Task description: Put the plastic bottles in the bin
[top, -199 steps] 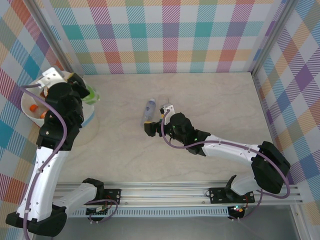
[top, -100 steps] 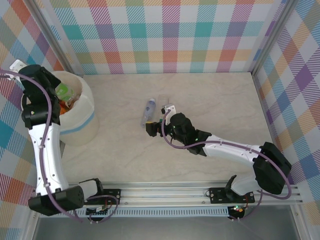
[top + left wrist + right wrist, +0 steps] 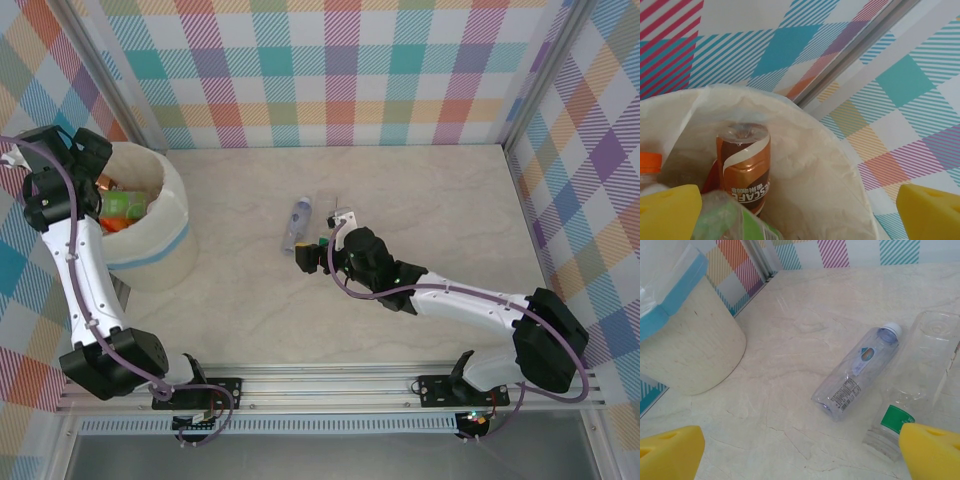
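Yellow-fingered, hovering wide open with left gripper (image 3: 800,212) over round white soft-sided bin (image 3: 830,165) containing brown-labelled plastic bottle (image 3: 743,165), green-labelled plastic bottle (image 3: 732,222); gaping with right gripper (image 3: 801,450) near two clear plastic bottles (image 3: 857,372) (image 3: 912,390) lying on pale table (image 3: 790,330).

Glossy clear plastic bottles (image 3: 857,372), matt bin (image 3: 695,350)

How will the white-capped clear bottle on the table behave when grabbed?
Likely light: the bottle looks empty and see-through. It lies on its rounded side, so a nudge may roll it. Its thin clear wall will probably flex when squeezed.
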